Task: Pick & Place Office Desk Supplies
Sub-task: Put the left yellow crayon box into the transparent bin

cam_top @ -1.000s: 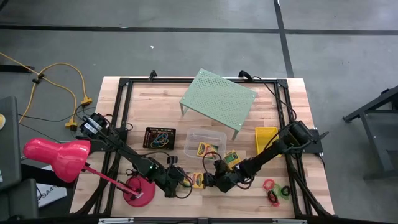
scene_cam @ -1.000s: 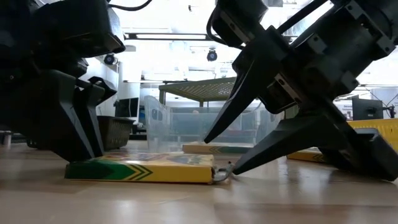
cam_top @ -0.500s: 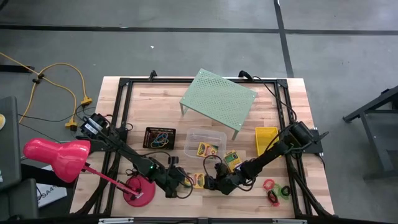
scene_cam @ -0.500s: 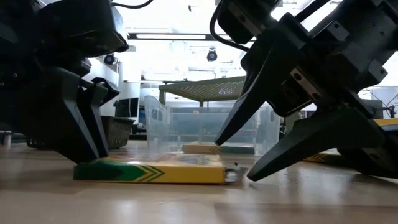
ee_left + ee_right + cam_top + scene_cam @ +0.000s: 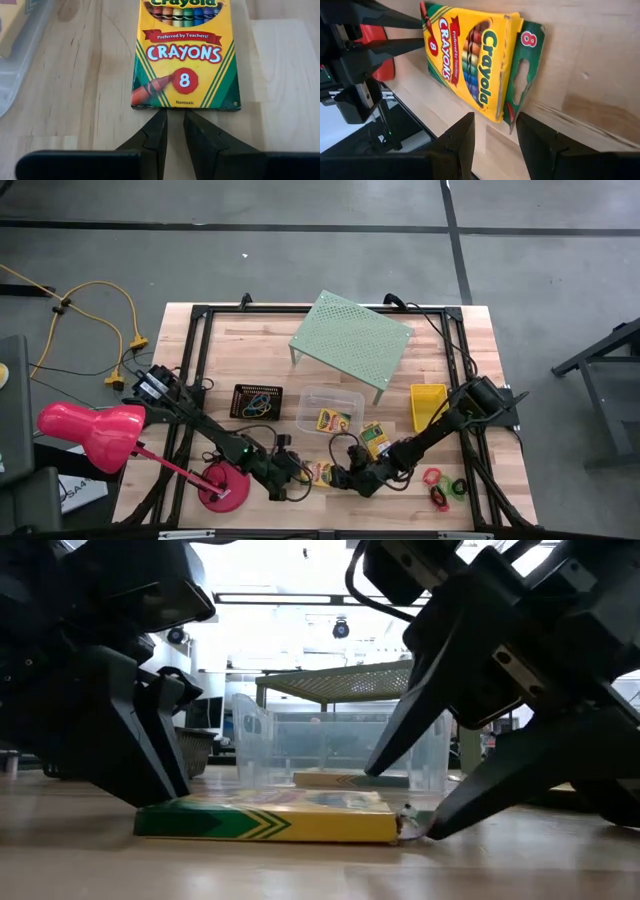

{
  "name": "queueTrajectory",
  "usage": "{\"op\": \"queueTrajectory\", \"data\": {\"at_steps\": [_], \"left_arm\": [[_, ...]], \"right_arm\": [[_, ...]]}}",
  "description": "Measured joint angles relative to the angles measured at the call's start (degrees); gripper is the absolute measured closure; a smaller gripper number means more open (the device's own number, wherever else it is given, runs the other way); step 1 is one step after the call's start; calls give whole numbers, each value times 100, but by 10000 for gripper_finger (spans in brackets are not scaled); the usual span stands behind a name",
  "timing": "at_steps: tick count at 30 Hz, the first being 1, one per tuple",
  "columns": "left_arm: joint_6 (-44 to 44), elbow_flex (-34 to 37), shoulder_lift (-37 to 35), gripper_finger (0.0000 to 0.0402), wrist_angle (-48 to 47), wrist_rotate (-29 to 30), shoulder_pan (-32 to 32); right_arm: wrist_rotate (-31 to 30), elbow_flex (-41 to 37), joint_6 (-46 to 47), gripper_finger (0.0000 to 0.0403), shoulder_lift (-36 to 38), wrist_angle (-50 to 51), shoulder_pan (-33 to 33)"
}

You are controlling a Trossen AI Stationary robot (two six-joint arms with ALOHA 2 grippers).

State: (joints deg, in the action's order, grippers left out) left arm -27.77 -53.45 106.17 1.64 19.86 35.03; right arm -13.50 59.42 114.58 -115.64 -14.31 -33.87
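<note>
A green-and-yellow crayon box [image 5: 320, 472] lies flat on the table near its near edge, between my two grippers. My left gripper [image 5: 298, 469] is slightly open and sits at the box's left end. My right gripper [image 5: 343, 476] is open at the box's flap end [image 5: 522, 75]; one finger is above it and one low by the table [image 5: 450, 820]. I cannot tell whether it touches the flap. A second box [image 5: 333, 420] lies in the clear tub [image 5: 345, 395], and a third [image 5: 372, 438] lies flat on the table. Rubber bands lie in the black mesh tray [image 5: 257, 401]. My left gripper [image 5: 173, 116] meets the crayon box's bottom short end [image 5: 175, 106] with the tips of its slightly open fingers. It comes slanting down from the table's left, in line with the box's length. The box lies flat on the table.
The yellow basket [image 5: 428, 405] stands right of the tub. Red, green and black rings [image 5: 440, 485] lie near the right front corner. The pale green perforated shelf [image 5: 350, 340] stands at the far side. The pink-red lamp's base [image 5: 225, 487] stands close in front of my left arm.
My left gripper has moved a little toward the table's right and near edge, and the crayon box has slid flat along the table with it. My right gripper has shifted toward the near edge, staying open at the flap end.
</note>
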Motion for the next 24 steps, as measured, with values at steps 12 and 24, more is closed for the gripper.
{"op": "queueTrajectory", "data": {"at_steps": [12, 24], "left_arm": [[-1, 0, 15, 338, 104, -27, -4], [-2, 7, 20, 338, 126, -49, -4]], "right_arm": [[-247, -7, -229, 270, -4, -134, 11], [-94, 4, -341, 270, -362, -1088, 37]]}}
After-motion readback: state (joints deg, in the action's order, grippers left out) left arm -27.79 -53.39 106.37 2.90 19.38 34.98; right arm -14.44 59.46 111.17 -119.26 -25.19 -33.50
